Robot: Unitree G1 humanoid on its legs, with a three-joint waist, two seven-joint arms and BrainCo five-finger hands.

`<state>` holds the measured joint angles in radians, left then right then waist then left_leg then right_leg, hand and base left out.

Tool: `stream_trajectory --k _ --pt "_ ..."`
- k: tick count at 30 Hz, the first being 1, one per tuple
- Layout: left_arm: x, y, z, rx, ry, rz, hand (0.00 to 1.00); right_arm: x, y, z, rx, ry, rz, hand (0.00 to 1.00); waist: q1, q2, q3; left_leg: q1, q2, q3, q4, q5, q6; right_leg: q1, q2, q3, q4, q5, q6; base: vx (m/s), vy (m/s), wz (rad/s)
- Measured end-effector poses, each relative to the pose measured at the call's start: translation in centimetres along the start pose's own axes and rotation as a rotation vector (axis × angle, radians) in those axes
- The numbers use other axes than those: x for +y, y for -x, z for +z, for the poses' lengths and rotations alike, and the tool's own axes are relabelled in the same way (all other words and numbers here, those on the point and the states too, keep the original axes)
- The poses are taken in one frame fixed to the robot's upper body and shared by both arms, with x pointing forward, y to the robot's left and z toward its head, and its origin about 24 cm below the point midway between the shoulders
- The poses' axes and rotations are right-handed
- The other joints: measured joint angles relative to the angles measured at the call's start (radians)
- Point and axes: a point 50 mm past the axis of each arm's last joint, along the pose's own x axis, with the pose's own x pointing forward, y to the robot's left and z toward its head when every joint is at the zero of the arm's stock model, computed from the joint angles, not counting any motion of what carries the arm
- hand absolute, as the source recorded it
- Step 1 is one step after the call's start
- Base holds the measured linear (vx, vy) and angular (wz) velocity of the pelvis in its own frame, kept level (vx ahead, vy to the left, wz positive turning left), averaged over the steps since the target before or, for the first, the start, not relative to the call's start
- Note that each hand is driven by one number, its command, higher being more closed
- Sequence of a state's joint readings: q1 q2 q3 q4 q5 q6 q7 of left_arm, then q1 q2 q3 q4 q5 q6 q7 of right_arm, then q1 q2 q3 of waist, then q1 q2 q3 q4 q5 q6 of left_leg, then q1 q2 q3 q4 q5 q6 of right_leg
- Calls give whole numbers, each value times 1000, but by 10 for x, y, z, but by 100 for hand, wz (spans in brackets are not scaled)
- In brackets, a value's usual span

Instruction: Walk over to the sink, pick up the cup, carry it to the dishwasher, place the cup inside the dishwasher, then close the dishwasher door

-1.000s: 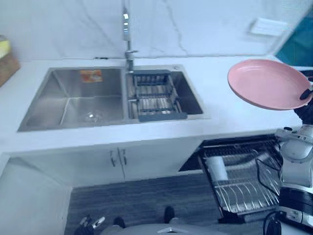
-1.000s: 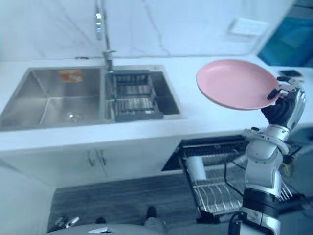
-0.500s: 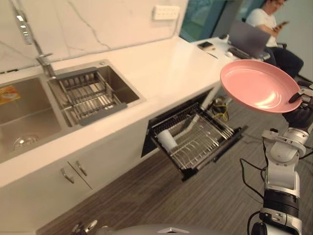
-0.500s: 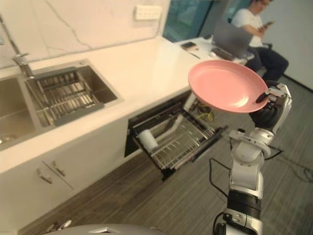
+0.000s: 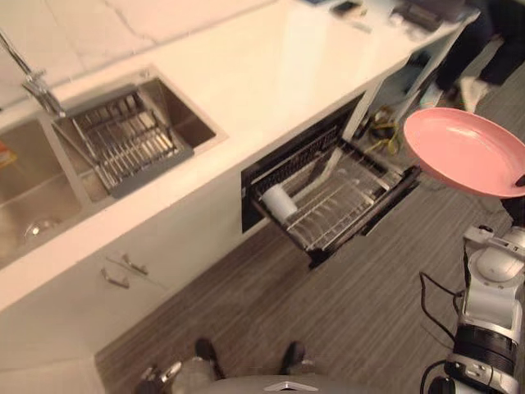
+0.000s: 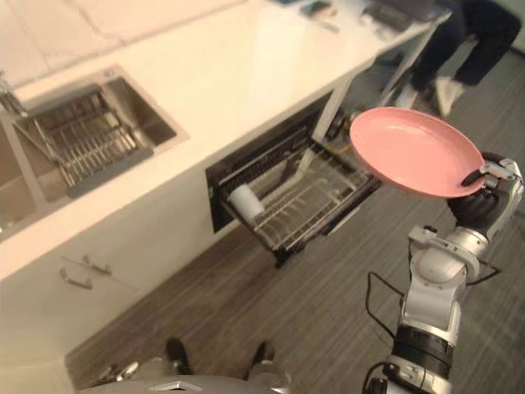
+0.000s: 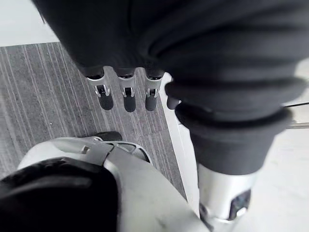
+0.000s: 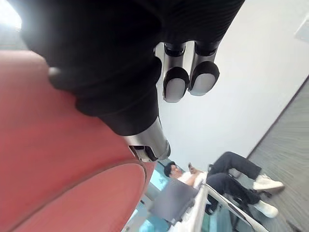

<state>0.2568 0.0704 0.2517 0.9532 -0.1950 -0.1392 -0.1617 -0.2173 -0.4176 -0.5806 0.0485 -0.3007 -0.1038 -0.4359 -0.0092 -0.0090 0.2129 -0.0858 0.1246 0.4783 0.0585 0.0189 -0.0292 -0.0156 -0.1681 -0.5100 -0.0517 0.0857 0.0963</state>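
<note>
1. Your right hand (image 6: 486, 201) carries a pink plate (image 6: 414, 152), not a cup. It is held up over the floor (image 5: 328, 312), to the right of the open dishwasher (image 5: 336, 197) and apart from it.
2. The thumb lies over the plate's near rim and the fingers are closed underneath, so the hold is a pinch at one edge.
3. Expect the plate to be stiff, smooth and fairly light. It is probably slick under the dark tips, and it may chip if it knocks the rack wires.
4. Held at one edge, the wide disc will lever against the thumb. Keep it near level, and tilt it only once it is over the rack.
5. The rim is the only sensible place to grip it. The pinch looks shallow, though I cannot tell how far in the fingers reach.
6. Your left hand (image 7: 129, 96) hangs idle with its fingers straight and loose, holding nothing.
7. A white cup (image 5: 277, 202) lies on its side at the left end of the dishwasher's pulled-out rack, with bare wires to the right of it.
8. The bench (image 5: 271, 74) runs above the dishwasher, and the sink (image 5: 33, 189) with its drain basket (image 5: 123, 144) is well to the left.
9. A person's legs (image 6: 459, 49) show beyond the dishwasher at the bench's far end, so keep your swing short.
</note>
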Motion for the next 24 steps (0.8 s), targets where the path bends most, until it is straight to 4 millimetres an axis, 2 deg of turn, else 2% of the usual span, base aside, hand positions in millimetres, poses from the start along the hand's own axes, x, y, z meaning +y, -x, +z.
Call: stream_trajectory --k 3,5,10,13,17,24 --pt "-7 -7 18 -49 -4 -30 0 13 -10 5 2 -27 -9 100 2 3 68 -57 -4 -11 38 -11 16 -40 -6 3 -6 26 -4 -95 63 3" --pt "-13 -12 34 -104 16 -51 0 20 -24 18 -31 -58 -7 100 7 14 120 -113 -8 -11 69 -19 28 -82 -15 8 -14 52 -4 -113 91 -1" --pt "-21 -16 51 -154 28 -83 0 17 -52 37 -64 -89 -40 100 15 32 188 -187 -27 -18 103 -29 48 -150 -37 26 -18 85 -1 -54 84 -4" --pt "-25 -18 63 -185 38 -98 0 19 -63 41 -53 -95 -39 100 17 50 226 -224 -39 -74 131 -38 57 -173 -49 30 -18 100 0 -13 70 -1" --pt "-32 -19 73 -208 30 -132 0 30 -75 43 -15 -83 9 100 20 69 251 -268 -52 -81 148 -43 66 -210 -65 32 -14 113 7 -27 81 5" --pt "-42 -21 76 -190 31 -188 0 37 -107 51 53 -53 102 100 41 114 273 -320 -89 -125 150 -35 82 -264 -95 35 0 127 14 4 65 5"
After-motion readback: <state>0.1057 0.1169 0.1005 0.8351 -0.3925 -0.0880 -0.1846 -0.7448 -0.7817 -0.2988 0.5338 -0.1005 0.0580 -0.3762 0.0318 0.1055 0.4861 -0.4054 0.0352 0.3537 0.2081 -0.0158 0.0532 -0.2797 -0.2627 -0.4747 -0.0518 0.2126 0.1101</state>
